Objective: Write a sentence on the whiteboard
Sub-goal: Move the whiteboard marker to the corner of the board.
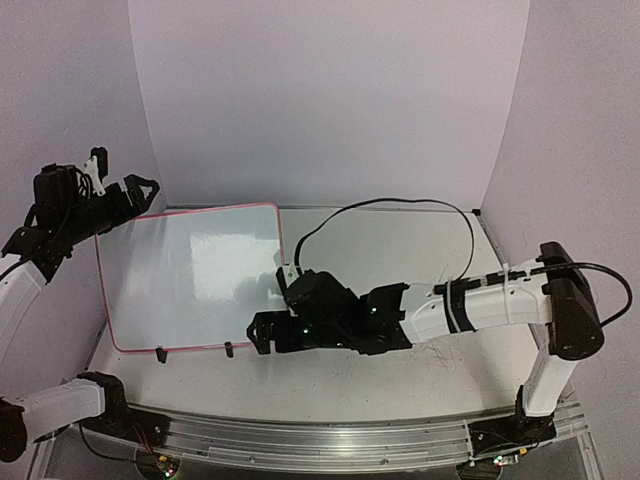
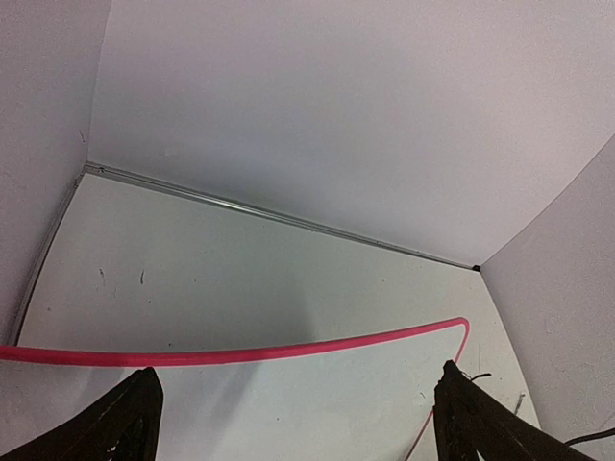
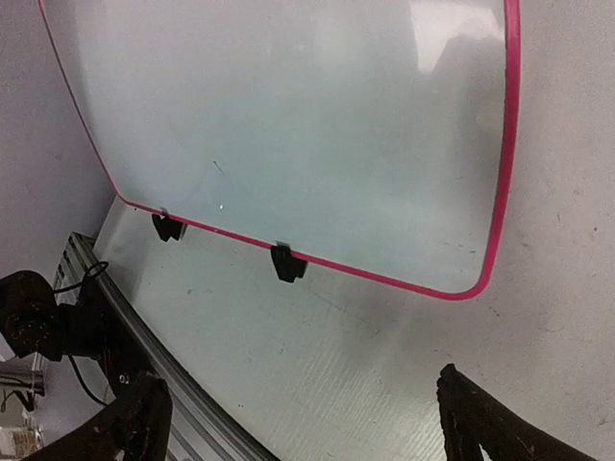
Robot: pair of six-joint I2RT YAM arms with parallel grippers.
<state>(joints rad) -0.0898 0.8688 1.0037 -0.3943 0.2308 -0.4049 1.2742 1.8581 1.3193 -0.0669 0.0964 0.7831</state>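
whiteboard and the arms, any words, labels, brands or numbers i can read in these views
No readable text anywhere.
whiteboard: blank, only glare, no writing.
right arm and left arm: no legible label or brand in any view.

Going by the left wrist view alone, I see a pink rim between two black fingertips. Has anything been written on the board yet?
Observer: No. The top view shows the whiteboard blank.
Reviewer: Where is the right arm?
Observer: It reaches across the table; the right tool hovers open and empty beside the board's near right corner.
Reviewer: Anything on the near edge?
Observer: Two small black clip feet sit on it.
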